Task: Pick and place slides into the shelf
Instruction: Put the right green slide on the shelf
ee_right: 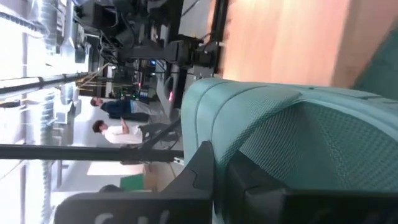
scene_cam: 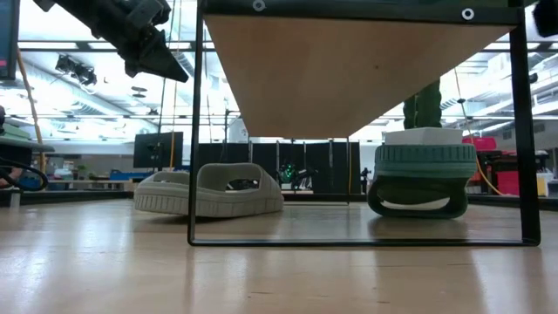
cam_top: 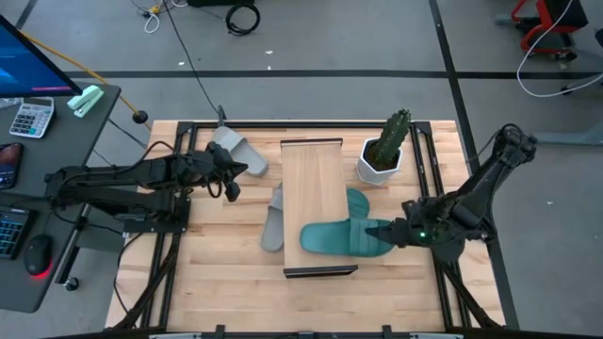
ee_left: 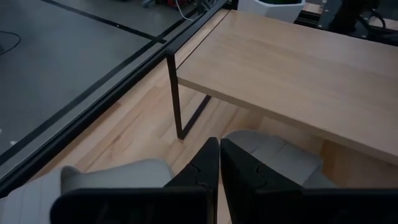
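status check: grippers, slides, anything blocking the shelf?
Right gripper shut on teal slide, held over the shelf top. Left gripper shut, empty, above table between two grey slides. Potted cactus beside the shelf, not blocking.

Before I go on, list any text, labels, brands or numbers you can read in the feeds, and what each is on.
No text reads in any view.
Calculator on the side desk: keys and display too small to read.
Monitor at the desk's edge: bright screen, no legible characters.
Teal slides, grey slides, shelf, white cactus pot: no visible brand or label.
Room behind the table, low view: no legible signs.
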